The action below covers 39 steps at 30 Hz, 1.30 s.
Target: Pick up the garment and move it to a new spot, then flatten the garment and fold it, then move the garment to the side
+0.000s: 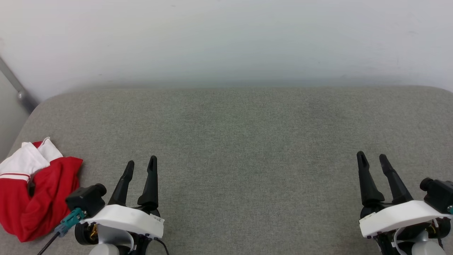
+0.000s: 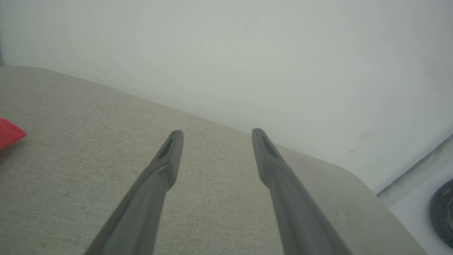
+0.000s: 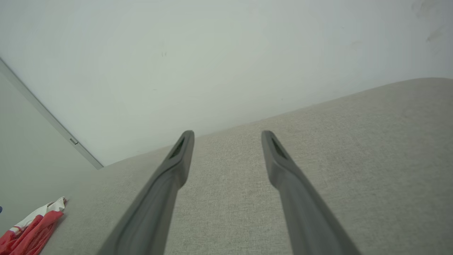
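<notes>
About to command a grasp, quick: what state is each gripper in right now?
Left gripper: open, holding nothing, beside the crumpled garment.
Right gripper: open, holding nothing.

Left pincer (image 1: 142,160) and right pincer (image 1: 371,154) show tapered black fingers (image 1: 151,180), white shells (image 1: 124,219), perhaps a teal plug (image 1: 72,216).

Light: bright, even and diffuse in all views.
Shadows: faint; a soft grey band on the wall (image 1: 226,79) above the tabletop (image 1: 247,141).
Head view: sharp.
Wrist views: paler; fingers (image 2: 152,191) near the lens blurred.
</notes>
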Motion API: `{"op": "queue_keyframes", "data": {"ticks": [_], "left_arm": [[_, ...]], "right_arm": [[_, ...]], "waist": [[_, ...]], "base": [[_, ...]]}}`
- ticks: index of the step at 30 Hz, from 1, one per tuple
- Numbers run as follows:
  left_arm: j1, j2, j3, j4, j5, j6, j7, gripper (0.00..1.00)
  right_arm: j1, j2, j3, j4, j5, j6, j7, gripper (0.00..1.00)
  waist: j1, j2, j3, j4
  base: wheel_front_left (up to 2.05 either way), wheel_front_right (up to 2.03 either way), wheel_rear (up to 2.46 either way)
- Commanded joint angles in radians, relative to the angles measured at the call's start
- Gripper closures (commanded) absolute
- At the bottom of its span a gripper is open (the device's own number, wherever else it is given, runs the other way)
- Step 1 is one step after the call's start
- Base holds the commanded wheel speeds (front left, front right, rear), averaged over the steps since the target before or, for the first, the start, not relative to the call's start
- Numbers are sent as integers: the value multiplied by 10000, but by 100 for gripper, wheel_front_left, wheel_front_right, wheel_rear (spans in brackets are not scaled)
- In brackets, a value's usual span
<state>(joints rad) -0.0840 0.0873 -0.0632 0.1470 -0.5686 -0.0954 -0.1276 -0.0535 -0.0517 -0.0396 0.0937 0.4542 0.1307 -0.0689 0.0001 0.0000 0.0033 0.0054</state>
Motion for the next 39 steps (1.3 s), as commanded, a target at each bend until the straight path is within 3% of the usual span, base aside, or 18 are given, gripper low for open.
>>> {"op": "queue_keyframes", "data": {"ticks": [1,18,39], "left_arm": [[-151,100,-79,-75,372,50,-110,0],[-159,249,-353,128,2016,240,-544,0],[-180,186,-522,297,3412,63,-986,0]], "right_arm": [[-5,10,8,-186,-371,0,-47,0],[218,13,-50,-447,-2186,0,-73,0],[323,18,-4,-525,-3609,0,-269,0]], "waist": [[-1,0,-7,-1],[-1,0,-31,-15],[-1,0,-114,-24]], "base": [[0,0,0],[0,0,0],[0,0,0]]}}
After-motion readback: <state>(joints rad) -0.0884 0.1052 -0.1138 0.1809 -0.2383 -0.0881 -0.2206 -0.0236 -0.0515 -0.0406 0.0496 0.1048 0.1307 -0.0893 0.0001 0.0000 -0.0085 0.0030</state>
